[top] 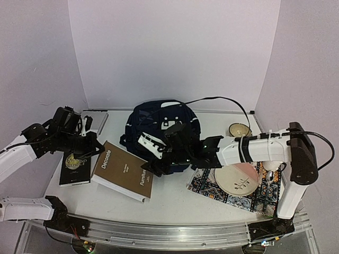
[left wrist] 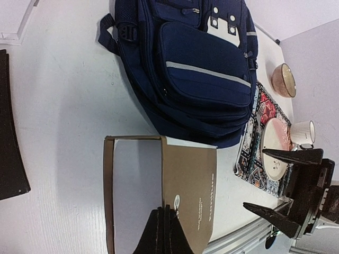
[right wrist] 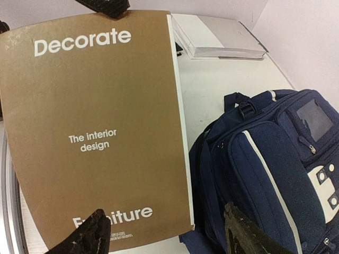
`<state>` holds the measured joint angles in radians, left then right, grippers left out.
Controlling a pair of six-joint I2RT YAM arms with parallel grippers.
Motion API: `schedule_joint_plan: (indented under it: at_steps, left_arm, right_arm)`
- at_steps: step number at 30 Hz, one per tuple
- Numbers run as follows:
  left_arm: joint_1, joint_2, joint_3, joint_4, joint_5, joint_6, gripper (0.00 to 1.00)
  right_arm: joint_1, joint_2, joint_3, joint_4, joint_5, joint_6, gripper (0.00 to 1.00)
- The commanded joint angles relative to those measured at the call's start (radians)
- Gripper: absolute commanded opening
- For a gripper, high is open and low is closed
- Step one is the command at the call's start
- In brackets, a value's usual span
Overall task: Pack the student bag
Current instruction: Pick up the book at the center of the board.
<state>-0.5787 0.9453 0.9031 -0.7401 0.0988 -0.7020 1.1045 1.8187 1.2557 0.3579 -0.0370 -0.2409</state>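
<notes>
Right gripper (right wrist: 164, 211) wide open, holds nothing, over book's (right wrist: 95, 121) near end. Book runs long toward left gripper (left wrist: 164, 227), closed tight, hold unclear. Bag (right wrist: 265, 169) touches book's right side; right arm nearer.

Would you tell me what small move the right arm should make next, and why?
Probably lower the open right gripper onto the edge of the brown book and close. One finger hangs over the book, the other over the student bag, and the book is not yet packed.
</notes>
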Motion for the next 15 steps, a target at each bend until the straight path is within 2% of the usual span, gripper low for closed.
schedule_joint_plan:
  at_steps: [1, 8, 15]
  left_arm:
    - [0.01, -0.049, 0.09, 0.001, -0.08, -0.013, 0.0]
    - [0.01, -0.058, 0.159, -0.006, -0.071, -0.018, 0.0]
    - [0.01, -0.027, 0.152, 0.077, -0.089, -0.078, 0.0]
  right_arm:
    - [0.016, -0.035, -0.024, 0.065, 0.029, 0.011, 0.74]
    - [0.016, -0.065, -0.054, 0.089, 0.121, 0.008, 0.75]
    - [0.016, -0.073, -0.086, 0.145, 0.101, 0.027, 0.75]
